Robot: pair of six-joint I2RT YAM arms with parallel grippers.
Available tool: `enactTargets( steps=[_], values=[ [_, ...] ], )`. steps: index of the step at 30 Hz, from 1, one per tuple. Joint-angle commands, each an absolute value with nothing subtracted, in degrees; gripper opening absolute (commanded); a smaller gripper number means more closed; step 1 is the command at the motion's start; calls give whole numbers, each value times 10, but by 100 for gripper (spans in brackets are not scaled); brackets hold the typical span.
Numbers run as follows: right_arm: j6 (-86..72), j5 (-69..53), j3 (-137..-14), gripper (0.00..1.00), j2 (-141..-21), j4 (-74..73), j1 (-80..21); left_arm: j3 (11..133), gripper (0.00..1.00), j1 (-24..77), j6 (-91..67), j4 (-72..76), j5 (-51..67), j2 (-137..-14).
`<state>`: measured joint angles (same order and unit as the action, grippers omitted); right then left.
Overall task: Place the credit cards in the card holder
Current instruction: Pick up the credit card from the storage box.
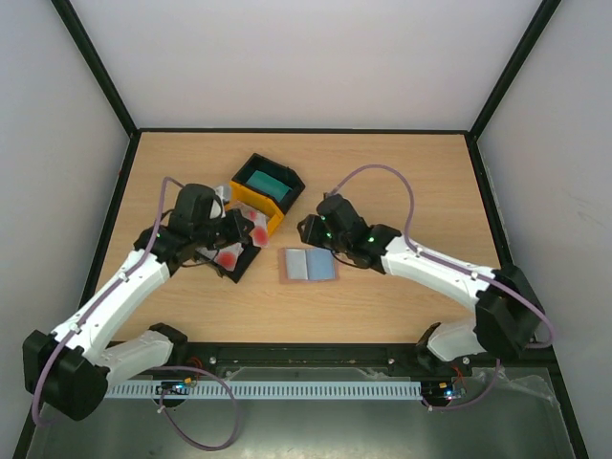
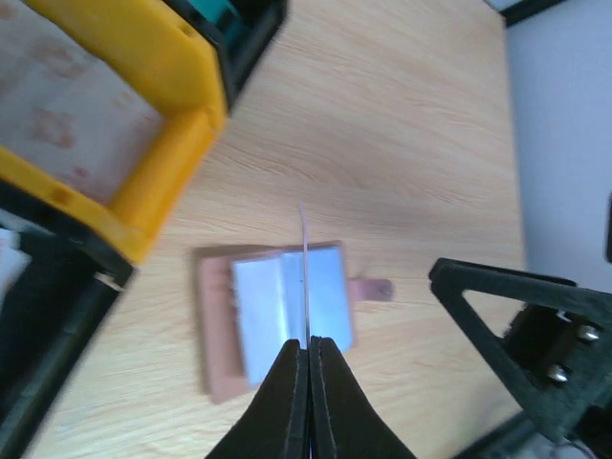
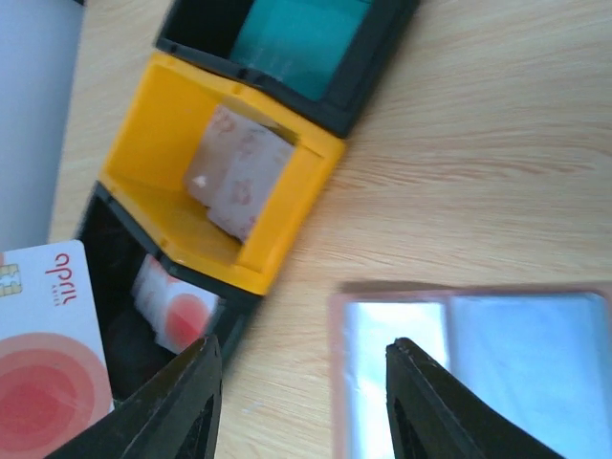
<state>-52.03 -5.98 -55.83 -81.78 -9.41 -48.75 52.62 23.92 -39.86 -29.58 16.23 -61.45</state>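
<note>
On the wooden table [image 1: 402,182], a row of three open trays runs diagonally left of centre. The far black tray [image 1: 287,170] holds teal cards [image 3: 296,38], and the yellow tray [image 3: 153,163] in the middle holds pale pinkish cards [image 3: 239,172]. The near black tray [image 1: 239,273] holds more red-and-white cards [image 3: 172,311].

Just right of the trays, the card holder [image 1: 308,266] lies flat on the table. It is spread open, with two bluish clear sleeves facing up inside a brown border.

The left gripper [image 2: 308,344] sits at the trays, left of the holder. Its fingers are pinched together on one red-and-white card [image 3: 48,363], which is lifted clear of the trays. The left wrist view shows this card edge-on, lined up with the holder's middle fold but not touching it.

The right gripper [image 3: 301,346] hangs just past the holder's far edge, near the yellow tray. Its fingers [image 3: 182,402] are spread wide with nothing between them.
</note>
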Motion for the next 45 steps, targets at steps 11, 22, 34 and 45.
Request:
enactTargets(
  steps=[11, 22, 34, 45],
  values=[
    [-541, -220, -358, 59, -540, 7, -467, 405, 3, 384, -622, 74, 232, -591],
    [-594, -280, -337, 49, -463, 74, -467, 365, 2, 421, -717, 202, 250, -555],
    [-619, -292, -324, 36, -441, 93, -466, 325, 2, 442, -756, 255, 241, -521],
    [-659, -311, -331, 22, -488, 162, -466, 335, 2, 441, -742, 239, 253, -504]
  ],
)
